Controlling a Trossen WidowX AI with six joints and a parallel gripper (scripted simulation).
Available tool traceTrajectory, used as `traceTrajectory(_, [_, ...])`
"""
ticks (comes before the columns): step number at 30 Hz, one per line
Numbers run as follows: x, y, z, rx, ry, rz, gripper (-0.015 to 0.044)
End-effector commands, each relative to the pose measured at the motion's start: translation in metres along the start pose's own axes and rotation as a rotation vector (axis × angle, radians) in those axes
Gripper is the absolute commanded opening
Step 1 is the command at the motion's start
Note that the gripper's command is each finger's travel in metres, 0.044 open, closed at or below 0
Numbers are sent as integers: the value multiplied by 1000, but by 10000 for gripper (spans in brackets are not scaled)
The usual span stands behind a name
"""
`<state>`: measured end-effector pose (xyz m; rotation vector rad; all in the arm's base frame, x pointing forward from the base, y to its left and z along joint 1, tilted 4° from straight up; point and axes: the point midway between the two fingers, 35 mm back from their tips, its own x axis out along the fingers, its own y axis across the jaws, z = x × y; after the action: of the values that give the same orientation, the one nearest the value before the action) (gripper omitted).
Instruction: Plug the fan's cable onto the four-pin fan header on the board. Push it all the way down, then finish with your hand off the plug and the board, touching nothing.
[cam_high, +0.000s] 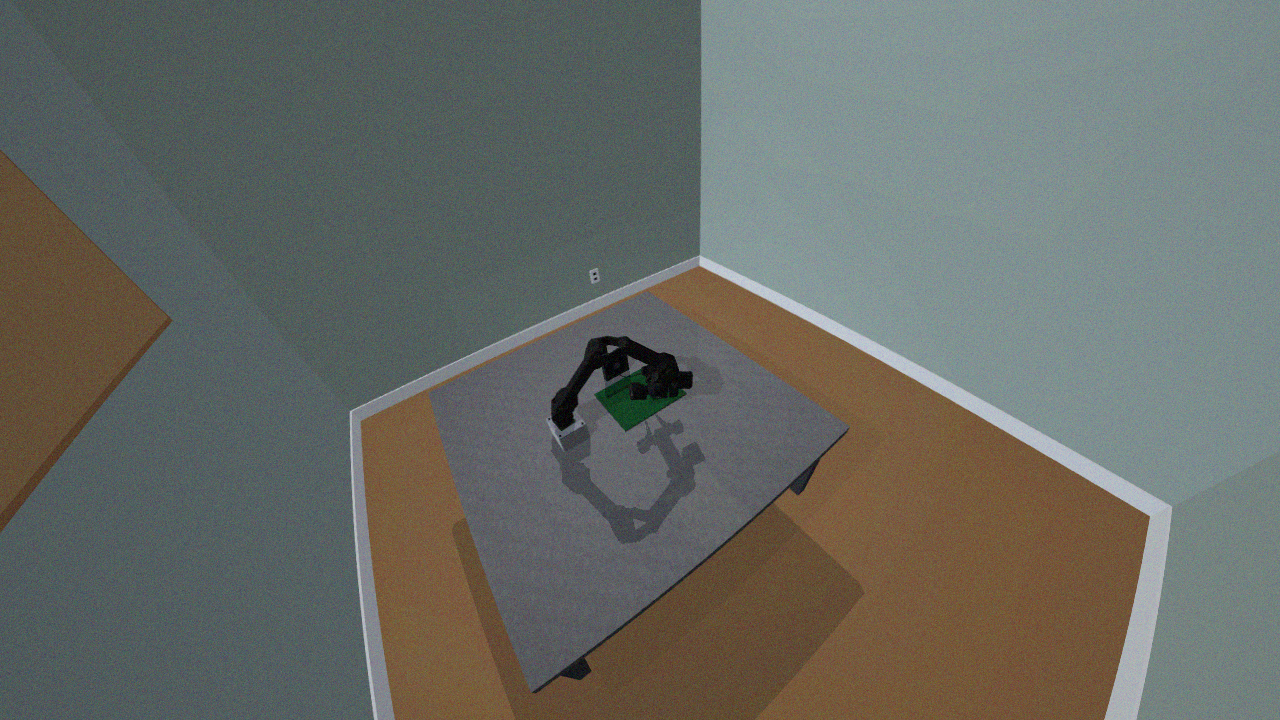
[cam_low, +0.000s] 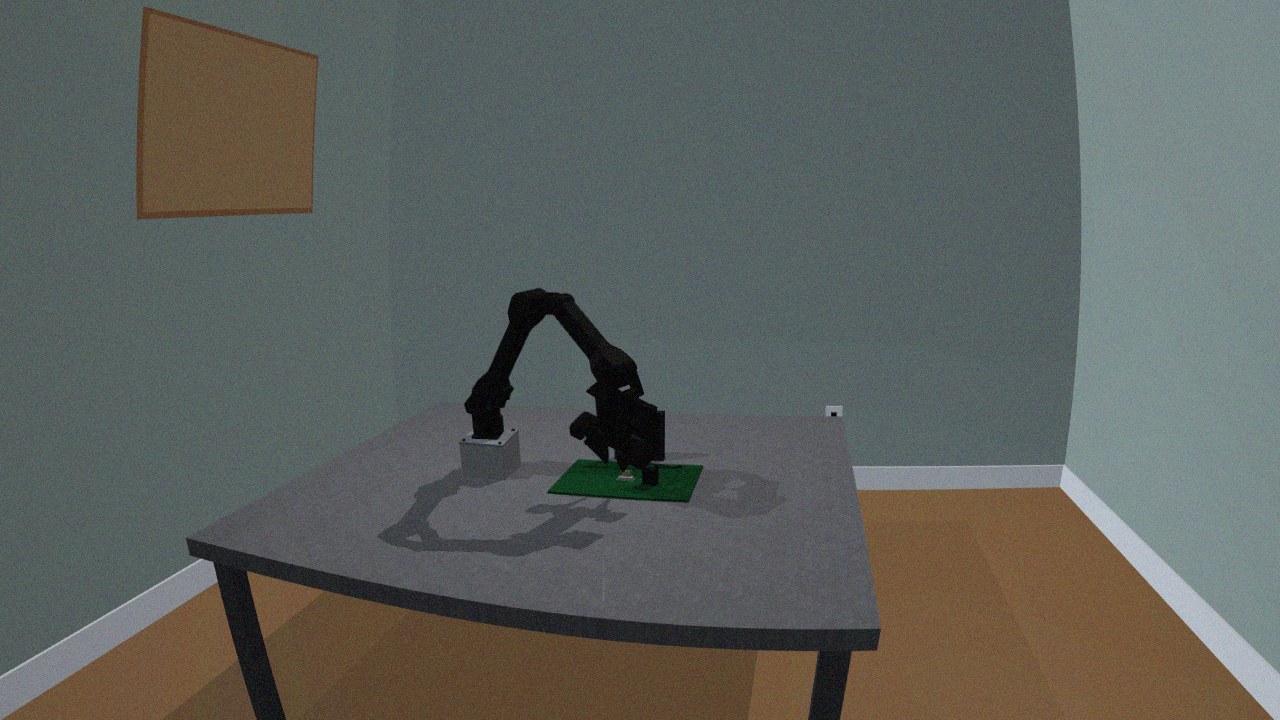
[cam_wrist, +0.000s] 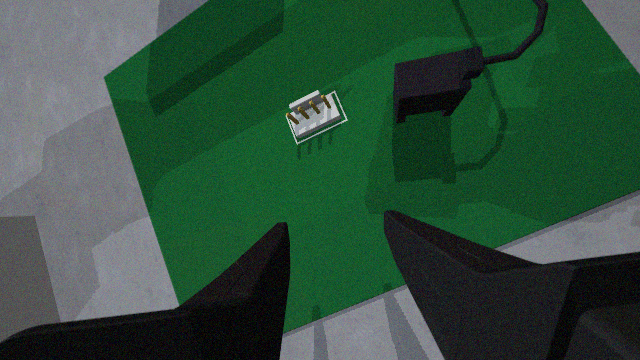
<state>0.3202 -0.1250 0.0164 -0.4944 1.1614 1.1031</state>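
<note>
The plug (cam_wrist: 432, 80) (cam_low: 650, 475) is a black block at the upper right of the wrist view. Its shadow lies apart below it, so it seems to stand off the board. The black cable (cam_wrist: 541, 25) leaves its right end. The white four-pin header (cam_wrist: 316, 117) (cam_low: 625, 477) sits on the green board (cam_wrist: 225, 200) (cam_high: 626, 419) (cam_low: 572, 488), left of the plug, its several gold pins bare. My gripper (cam_wrist: 336, 226) is open and empty above the board. In the wrist view its fingertips show below the header and the plug, touching neither.
The black square fan (cam_high: 614, 365) stands upright at the board's far side, partly behind the arm in the exterior view and out of the wrist view. The arm's grey base block (cam_low: 487, 458) (cam_high: 567, 433) stands on the grey table (cam_high: 572, 591) (cam_low: 698, 573), beside the board.
</note>
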Motion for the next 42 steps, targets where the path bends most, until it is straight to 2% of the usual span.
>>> traceTrajectory(1, [-5,-3,2,39,113,-52,205])
traceTrajectory(17, [-32,-20,15,192,408,-323,205])
traceTrajectory(21, [-27,-19,13,171,381,-282,205])
traceTrajectory(25, [-28,-19,15,157,390,-287,310])
traceTrajectory(30, [-41,-19,45,-315,458,-192,440])
traceTrajectory(40, [-68,-5,115,-1409,561,80,440])
traceTrajectory(42, [-72,-2,124,-1549,568,122,440])
